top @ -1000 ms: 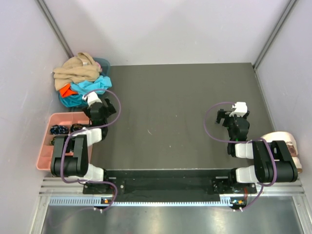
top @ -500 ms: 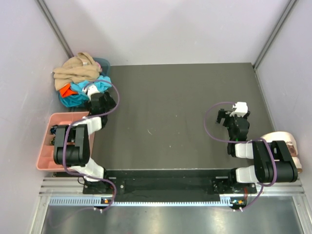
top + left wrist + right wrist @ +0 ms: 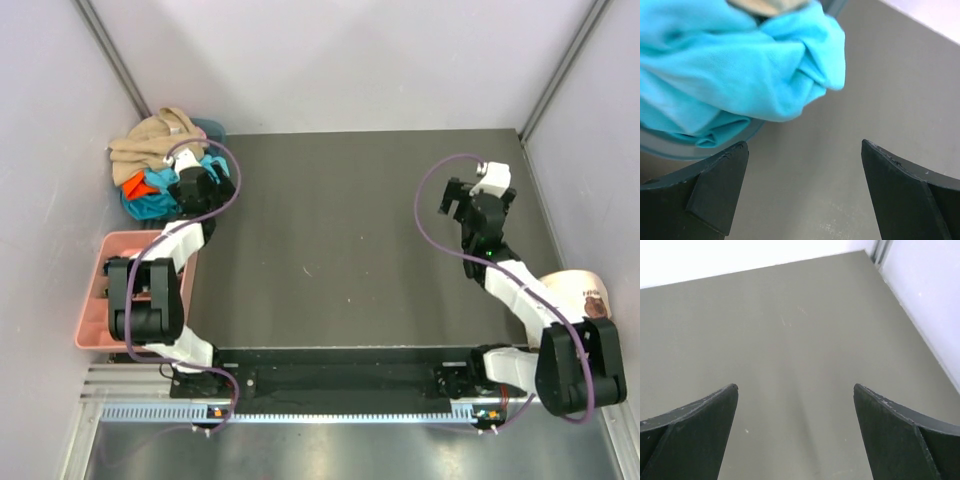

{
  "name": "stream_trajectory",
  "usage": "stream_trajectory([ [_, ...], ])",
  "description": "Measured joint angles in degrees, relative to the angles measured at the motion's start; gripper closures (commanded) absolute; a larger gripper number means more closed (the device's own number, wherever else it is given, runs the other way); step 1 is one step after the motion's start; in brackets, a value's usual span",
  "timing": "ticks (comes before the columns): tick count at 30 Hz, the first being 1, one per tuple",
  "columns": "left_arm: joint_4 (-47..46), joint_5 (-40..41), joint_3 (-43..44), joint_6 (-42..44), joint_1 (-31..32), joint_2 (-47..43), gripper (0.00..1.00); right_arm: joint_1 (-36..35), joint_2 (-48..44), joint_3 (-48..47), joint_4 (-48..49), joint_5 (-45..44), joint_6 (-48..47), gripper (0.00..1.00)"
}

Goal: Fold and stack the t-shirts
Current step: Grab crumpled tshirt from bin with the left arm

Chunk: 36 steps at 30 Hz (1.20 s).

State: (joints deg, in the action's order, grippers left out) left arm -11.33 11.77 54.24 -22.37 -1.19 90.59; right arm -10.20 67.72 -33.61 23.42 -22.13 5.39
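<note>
Unfolded t-shirts (image 3: 160, 165) lie heaped at the far-left table (image 3: 350, 220) corner: tan atop turquoise, orange seemingly wedged between.

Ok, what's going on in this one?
Nothing is held yet. The t-shirts lie in a crumpled heap at the far left corner of the table, with the tan shirt on top and none folded. The left gripper is open right beside the turquoise shirt at the heap's edge, rising and moving toward the table's far side. The right gripper hangs open over the table's right side.
</note>
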Motion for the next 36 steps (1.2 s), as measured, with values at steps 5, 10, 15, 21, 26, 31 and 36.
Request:
stream_trajectory([
  [5,3.4,1.1,2.2,0.3,0.0,-3.0,0.01,-3.9,1.3,-11.1,-11.5,-7.0,2.5,0.01],
  [10,6.0,0.6,8.5,1.6,0.0,-3.1,0.01,-9.7,1.4,-12.0,-17.7,-10.9,5.5,0.01],
  [15,7.2,3.2,11.2,3.1,0.0,-3.8,0.01,-15.1,3.1,-12.0,-23.4,-13.4,8.5,0.01],
  [21,10.0,7.9,17.0,4.3,-0.4,-3.7,0.02,-17.0,4.3,-12.1,-26.9,-14.1,11.1,0.01],
  [26,13.0,9.5,24.9,7.6,-0.7,-0.7,0.03,-17.0,5.1,-12.3,-30.6,-13.7,13.7,0.01],
  [31,12.9,11.6,29.1,13.3,-0.7,3.1,0.07,-17.0,5.1,-12.3,-33.4,-12.1,15.9,0.01],
  [36,13.3,14.8,35.2,18.9,-0.7,10.6,0.12,-17.0,5.1,-12.3,-35.2,-10.4,16.9,0.01],
])
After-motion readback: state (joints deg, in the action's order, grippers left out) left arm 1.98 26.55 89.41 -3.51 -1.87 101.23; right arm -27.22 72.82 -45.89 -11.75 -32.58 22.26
